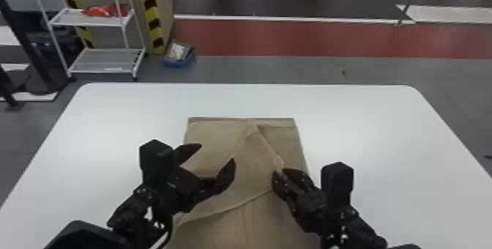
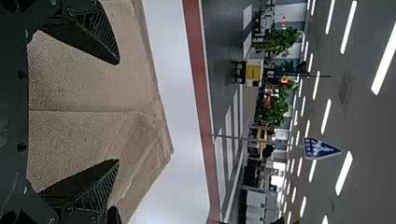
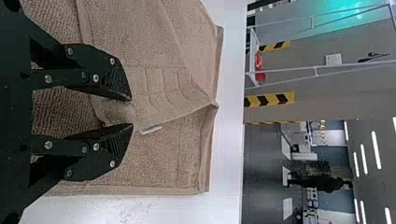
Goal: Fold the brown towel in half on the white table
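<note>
- The brown towel (image 1: 205, 138) lies beneath and between a robot's two grippers on the white table (image 1: 110, 120), its long axis running from the near side of the table, past the fingers, toward the far side.
- The left gripper (image 1: 216, 153) hangs over the towel's left part, its fingers spread wide, with cloth below and between them and nothing visibly pinched.
- The right gripper (image 1: 280, 171) is at the towel's right part, its fingers parted by a narrow gap. A rumpled bit of cloth (image 3: 119, 112) shows in that gap; whether the fingers touch it cannot be told.
- A skewed top layer (image 1: 252, 156) lies between the two grippers. It rises to a peak (image 3: 215, 104) ahead of the right fingers, near the towel's far edge, with a pale tag (image 3: 150, 129) just beyond the fingertips.
- The right arm appears nearer the slanting right edge of that layer, which runs from the peak back to its fingers. The coming move likely turns on this: closing there and drawing the cloth outward to square it, as a pull straight back could deepen the skew.
</note>
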